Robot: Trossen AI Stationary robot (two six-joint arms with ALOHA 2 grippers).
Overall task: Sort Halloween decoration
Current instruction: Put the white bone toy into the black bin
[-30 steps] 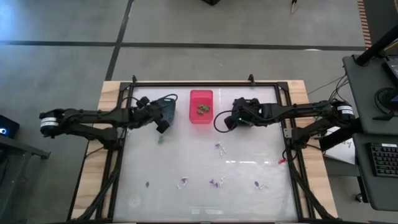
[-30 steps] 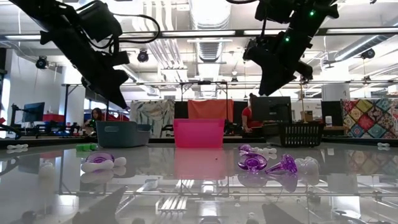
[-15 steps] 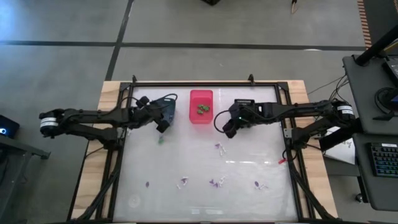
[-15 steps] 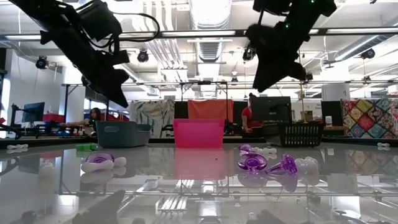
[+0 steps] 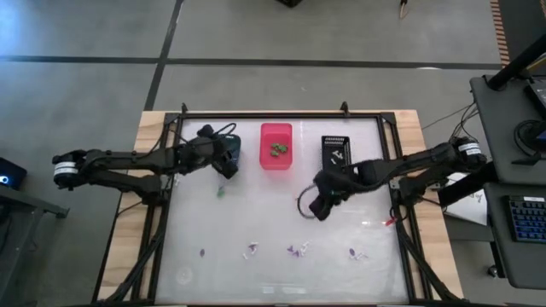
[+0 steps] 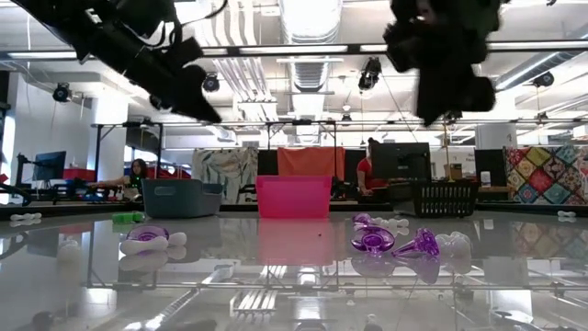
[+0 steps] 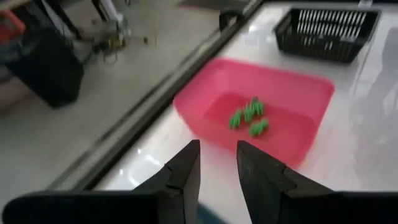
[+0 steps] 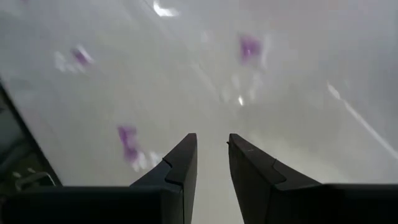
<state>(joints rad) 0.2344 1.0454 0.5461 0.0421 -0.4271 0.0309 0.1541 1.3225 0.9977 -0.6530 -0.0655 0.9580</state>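
1. Where the glass table (image 5: 213, 256) meets the lower part of the high view, purple and white trinkets (image 5: 297, 250) lie scattered in a loose row; a green trinket (image 5: 220, 192) lies alone left of centre.
2. At centre frame, the right gripper (image 5: 320, 209) hangs above the table with nothing between its fingers (image 8: 180, 165), which stand a narrow gap apart in its wrist view, blurred purple trinkets on the table beyond them.
3. Farther up, left of centre, the left gripper (image 5: 229, 166) hovers over the blue-grey bin (image 5: 230, 141); its fingers (image 7: 183, 171) are slightly parted and hold nothing.
4. Along the upper edge, the pink bin (image 5: 275, 147) holds a few green trinkets (image 7: 249, 117), and the black bin (image 5: 335, 147) sits to its right.
5. Across the low view, people (image 6: 140, 171) sit in the room behind.
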